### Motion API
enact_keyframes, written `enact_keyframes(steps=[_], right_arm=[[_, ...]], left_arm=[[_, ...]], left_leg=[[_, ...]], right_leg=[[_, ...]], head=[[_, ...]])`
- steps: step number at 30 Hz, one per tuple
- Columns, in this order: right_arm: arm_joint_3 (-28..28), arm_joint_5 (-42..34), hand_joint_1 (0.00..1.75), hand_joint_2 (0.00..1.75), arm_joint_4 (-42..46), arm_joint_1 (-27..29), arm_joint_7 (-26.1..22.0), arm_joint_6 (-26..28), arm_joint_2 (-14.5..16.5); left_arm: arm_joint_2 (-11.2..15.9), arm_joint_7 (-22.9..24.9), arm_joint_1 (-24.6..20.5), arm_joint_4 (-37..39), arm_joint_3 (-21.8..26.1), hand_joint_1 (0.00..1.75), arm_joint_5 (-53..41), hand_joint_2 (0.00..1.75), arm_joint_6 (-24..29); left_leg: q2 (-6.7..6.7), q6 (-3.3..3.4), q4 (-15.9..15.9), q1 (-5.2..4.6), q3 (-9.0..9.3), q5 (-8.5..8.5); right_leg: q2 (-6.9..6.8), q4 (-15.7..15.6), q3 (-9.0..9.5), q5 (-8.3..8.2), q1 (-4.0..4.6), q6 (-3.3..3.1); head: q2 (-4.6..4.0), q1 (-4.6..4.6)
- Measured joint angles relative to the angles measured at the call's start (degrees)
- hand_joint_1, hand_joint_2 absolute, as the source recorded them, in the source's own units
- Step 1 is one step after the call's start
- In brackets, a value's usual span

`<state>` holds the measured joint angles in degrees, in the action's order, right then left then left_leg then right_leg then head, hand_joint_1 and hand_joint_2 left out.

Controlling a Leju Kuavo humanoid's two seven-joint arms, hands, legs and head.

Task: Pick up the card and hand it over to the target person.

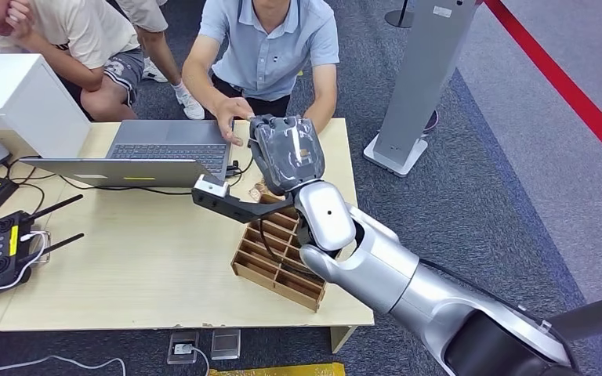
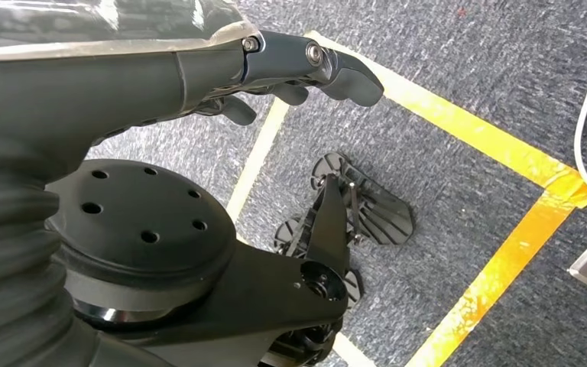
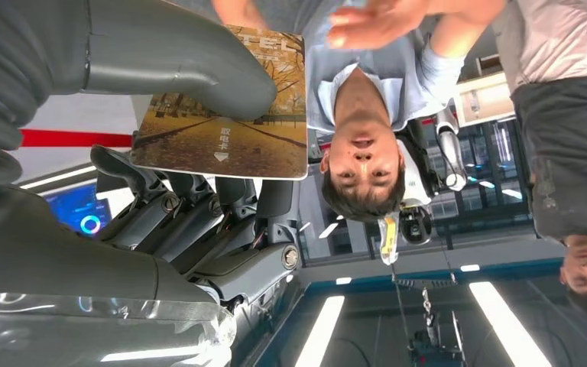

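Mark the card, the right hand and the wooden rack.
card [image 3: 233,130], right wrist view, middle of its printed face
right hand [image 1: 286,153], head view, back of the hand
wooden rack [image 1: 270,262], head view, slotted top

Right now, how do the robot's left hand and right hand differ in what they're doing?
The right hand grips the card between thumb and fingers; the left hand holds nothing, its fingers extended and only slightly bent. The right hand is raised over the table toward the person in the blue shirt, whose hand is close by; the left hand hangs low over the carpeted floor with yellow tape lines. Both have dark fingers.
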<state>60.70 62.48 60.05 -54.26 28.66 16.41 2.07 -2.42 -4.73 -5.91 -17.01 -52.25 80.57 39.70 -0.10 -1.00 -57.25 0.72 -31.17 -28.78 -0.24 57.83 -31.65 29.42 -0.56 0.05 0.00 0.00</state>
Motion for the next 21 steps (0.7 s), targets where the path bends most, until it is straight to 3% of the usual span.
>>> enact_keyframes(steps=[21], right_arm=[[2.02, -0.46, 1.75, 1.75, -3.52, -0.37, -0.84, 1.25, 1.82]], left_arm=[[-0.52, -0.23, -0.21, 0.95, 0.01, 0.0, 0.52, 1.75, 0.3]], left_leg=[[0.07, -0.01, 0.03, 0.0, 0.03, -0.02]], right_leg=[[0.08, -0.02, 0.02, -0.01, 0.0, 0.0]], head=[[0.0, 0.0]])
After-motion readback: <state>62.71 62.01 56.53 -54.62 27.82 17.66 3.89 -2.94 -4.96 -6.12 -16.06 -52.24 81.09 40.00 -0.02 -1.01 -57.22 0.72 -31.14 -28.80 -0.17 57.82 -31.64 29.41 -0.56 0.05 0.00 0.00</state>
